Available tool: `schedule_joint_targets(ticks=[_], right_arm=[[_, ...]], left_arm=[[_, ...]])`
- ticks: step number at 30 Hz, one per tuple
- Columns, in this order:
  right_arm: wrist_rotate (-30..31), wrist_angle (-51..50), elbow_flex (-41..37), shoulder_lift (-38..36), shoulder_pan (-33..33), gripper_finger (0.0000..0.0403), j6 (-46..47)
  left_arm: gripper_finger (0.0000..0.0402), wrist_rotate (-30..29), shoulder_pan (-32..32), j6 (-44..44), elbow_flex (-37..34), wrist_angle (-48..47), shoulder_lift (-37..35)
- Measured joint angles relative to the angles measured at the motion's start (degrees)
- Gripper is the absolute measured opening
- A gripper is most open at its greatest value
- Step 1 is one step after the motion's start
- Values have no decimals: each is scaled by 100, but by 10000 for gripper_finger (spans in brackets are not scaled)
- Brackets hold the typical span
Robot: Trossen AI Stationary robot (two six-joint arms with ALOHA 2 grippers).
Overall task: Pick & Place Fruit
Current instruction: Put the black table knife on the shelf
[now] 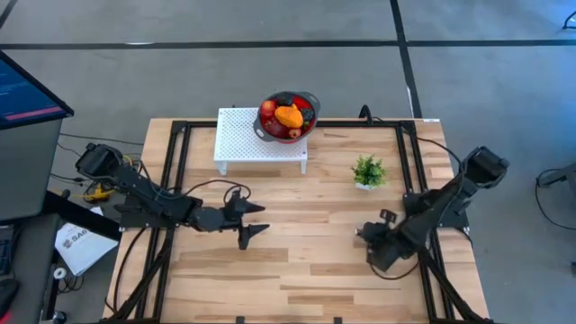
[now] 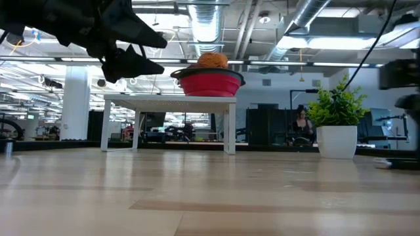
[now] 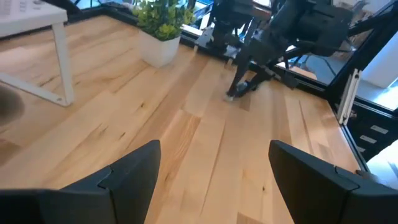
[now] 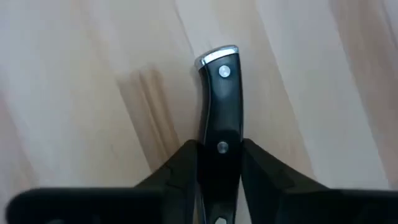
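Note:
The fruit (image 1: pixel 288 115), orange and red pieces, lies heaped in a red bowl (image 2: pixel 209 83) with a dark rim. The bowl stands on a small white perforated stand (image 1: pixel 247 139) at the table's far side. My left gripper (image 1: pixel 255 221) hovers open above the table's middle, near of the stand, and holds nothing; its fingers also show wide apart in the left wrist view (image 3: pixel 211 174). My right gripper (image 1: pixel 367 238) is low over the table's right half and shut on a black-handled knife (image 4: pixel 221 93). The blade is hidden. My right gripper pinches the knife's black handle at its middle (image 4: pixel 220 148) between the two fingers (image 4: pixel 181 167). The fingers lie along the handle. The silver-capped butt end (image 4: pixel 217 55) sticks out past the fingertips and sits at the table top (image 3: pixel 231 95). The gripper slants down toward the table.
A small green plant in a white pot (image 1: pixel 368 171) stands on the table right of the stand, far of my right gripper. A black frame (image 1: pixel 175 171) borders the wooden top on the left, right and far sides. Bare wood lies between the two grippers.

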Motion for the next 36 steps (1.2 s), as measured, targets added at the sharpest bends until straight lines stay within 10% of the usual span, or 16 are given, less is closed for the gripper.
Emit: schedule_joint_targets(ticks=[15,24,36], right_arm=[[33,2855,2294,2168,-1761,108,-4430],[-59,2076,4468,3389,-2147,90,-5996],[-8,1733,4860,3283,-2153,99,-6338]], left_arm=[[294,164,-359,1775,408,1002,653],[294,280,-551,1901,1599,-2266,999],[294,324,-529,928,1617,-3069,1001]])
